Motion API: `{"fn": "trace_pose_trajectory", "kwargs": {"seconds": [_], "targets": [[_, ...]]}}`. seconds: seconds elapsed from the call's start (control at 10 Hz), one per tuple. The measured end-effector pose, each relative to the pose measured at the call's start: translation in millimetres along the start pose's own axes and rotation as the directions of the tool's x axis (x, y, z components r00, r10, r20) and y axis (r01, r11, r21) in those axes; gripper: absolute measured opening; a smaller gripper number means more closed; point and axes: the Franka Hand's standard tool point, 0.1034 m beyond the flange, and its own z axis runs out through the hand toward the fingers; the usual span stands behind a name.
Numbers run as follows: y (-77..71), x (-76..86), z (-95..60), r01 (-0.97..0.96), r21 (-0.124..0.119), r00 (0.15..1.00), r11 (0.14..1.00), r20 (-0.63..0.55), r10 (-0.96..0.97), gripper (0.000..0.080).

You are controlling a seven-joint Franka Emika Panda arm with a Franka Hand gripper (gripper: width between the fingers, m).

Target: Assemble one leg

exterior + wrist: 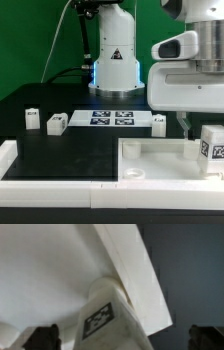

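White square panel [160, 168] with a raised rim sits closest in the exterior view, filling the front right of the black table [60, 150]. A white L-shaped rail [12, 160] wraps the front corner on the exterior view's left.

Leg [213, 150] is at the far right edge of the exterior view. It is upright, marker face toward the camera, over the panel's right part and directly under the arm's white hand. Wrist view: same leg [100, 319], tag visible, right against the panel's raised rim [130, 269]. Cannot tell if it is seated in a corner hole.

Gripper [125, 339] is spread wide. The two dark fingertips [45, 338] show at the picture's lower corners with the leg between them. There is a clear gap on one side and a thin one on the other, so nothing is grasped.

Behind the panel, the marker board [110, 120] lies flat mid-table with several tags. Three loose legs are on the table:
- one [31, 116] far toward the exterior view's left
- one [55, 123] just beside the board's left end
- one [159, 122] near the board's right end

Robot base [112, 62] stands behind the board, with cables trailing off to the exterior view's left.
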Motion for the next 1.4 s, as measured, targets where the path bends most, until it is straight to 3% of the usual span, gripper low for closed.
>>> {"fn": "trace_pose_trajectory", "kwargs": {"seconds": [0.3,0.5,0.7,0.8,0.9,1.0,1.2,1.4], "targets": [[-1.5,-0.9,-0.1,0.344,-0.031,0.939,0.939,-0.003,-0.344,0.0649],[-1.0,-0.6,-0.1,0.378,-0.029,0.926,0.925,-0.002,-0.378,0.0649],[-1.0,-0.6,0.0,0.378,-0.029,0.926,0.925,-0.002,-0.378,0.0403],[1.1,0.7,-0.4,0.373,-0.032,0.928,0.927,-0.003,-0.373,0.0403],[2.9,1.4,-0.2,0.339,-0.032,0.941,0.940,-0.003,-0.340,0.0300],[3.3,1.5,-0.1,0.340,-0.032,0.940,0.940,-0.003,-0.340,0.0299],[3.8,1.0,0.7,0.042,-0.022,0.999,0.999,-0.014,-0.043,0.0298],[3.6,-1.6,2.4,-0.293,-0.016,0.956,0.956,-0.014,0.293,0.0298]]}}
